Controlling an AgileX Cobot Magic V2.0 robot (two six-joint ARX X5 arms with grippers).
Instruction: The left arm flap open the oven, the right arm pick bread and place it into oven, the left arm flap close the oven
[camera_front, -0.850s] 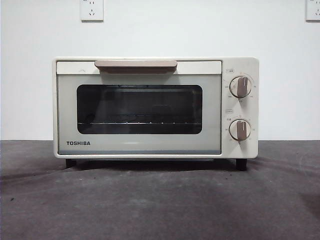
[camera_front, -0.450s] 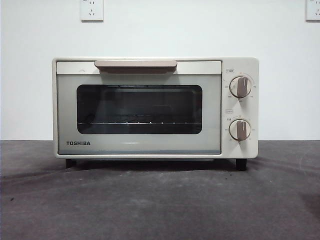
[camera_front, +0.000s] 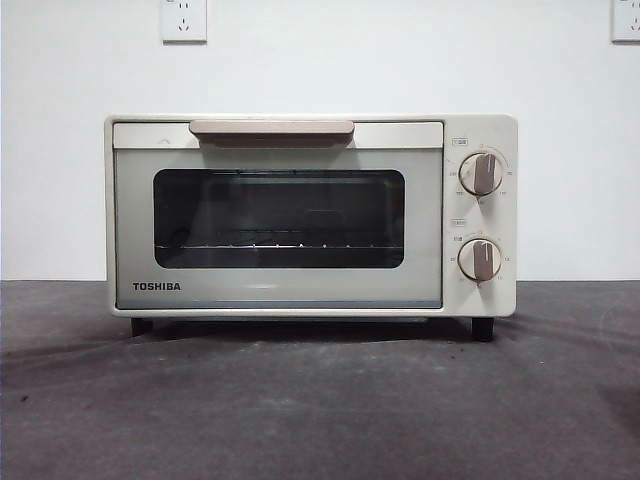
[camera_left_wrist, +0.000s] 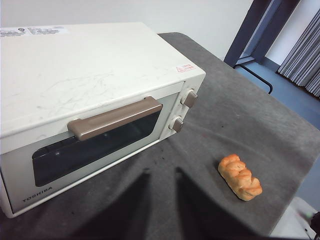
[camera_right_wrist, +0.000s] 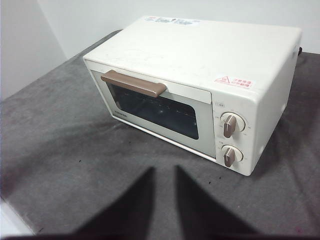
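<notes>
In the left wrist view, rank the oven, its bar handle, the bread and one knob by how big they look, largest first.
1. The oven, by far the largest.
2. Its bar handle.
3. The bread, though it lies nearer the camera, which may flatter it.
4. The upper knob, smallest.

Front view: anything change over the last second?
Nothing visibly changed. The oven sits shut on the grey cloth, handle and both knobs as before, and no arm has come into this view.
</notes>
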